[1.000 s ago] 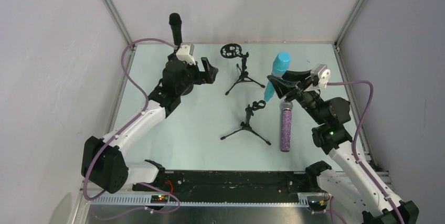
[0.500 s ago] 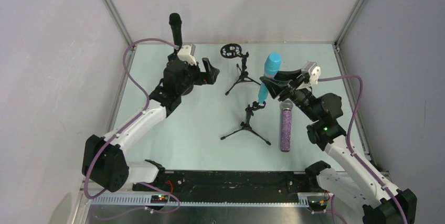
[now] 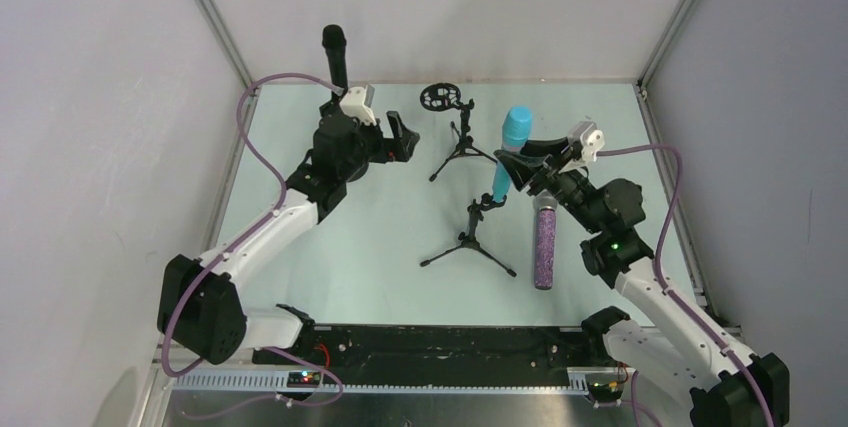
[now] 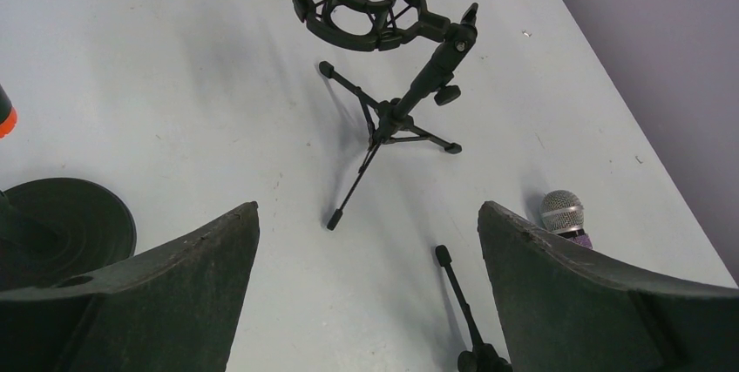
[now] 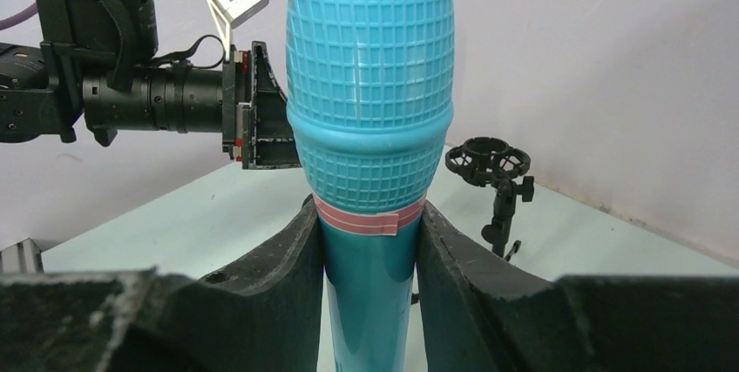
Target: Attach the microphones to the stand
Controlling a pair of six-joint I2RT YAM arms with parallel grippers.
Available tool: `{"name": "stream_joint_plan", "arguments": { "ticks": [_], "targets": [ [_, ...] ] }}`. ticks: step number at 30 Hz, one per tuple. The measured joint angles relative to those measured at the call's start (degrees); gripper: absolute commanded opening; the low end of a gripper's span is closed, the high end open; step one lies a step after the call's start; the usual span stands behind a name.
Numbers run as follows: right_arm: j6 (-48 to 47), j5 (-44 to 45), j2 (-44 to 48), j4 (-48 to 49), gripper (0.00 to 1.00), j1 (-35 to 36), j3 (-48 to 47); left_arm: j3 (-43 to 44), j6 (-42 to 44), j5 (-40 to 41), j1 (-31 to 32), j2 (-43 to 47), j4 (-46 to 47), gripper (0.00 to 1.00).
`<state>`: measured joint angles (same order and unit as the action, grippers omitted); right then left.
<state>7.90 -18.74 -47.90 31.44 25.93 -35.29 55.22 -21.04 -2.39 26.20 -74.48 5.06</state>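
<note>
Cyan-blue microphone (image 5: 370,84), handle cut off below, pinched by right tool (image 5: 370,250); left tool (image 4: 368,215) spread.

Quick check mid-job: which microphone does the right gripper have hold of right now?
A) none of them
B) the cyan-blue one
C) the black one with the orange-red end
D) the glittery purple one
B: in the right wrist view the right gripper is closed on the cyan-blue microphone just below its head, while the purple microphone lies flat on the table.
</note>
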Motion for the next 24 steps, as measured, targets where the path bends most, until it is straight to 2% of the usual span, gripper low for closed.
{"name": "stream_joint_plan", "arguments": {
  "ticks": [24],
  "targets": [
    [-1.53,1.33,0.00,2.67,0.00,0.00,4.22,0.02,0.00,-0.90,0.20,-0.13,0.00,0.98]
  ]
}}
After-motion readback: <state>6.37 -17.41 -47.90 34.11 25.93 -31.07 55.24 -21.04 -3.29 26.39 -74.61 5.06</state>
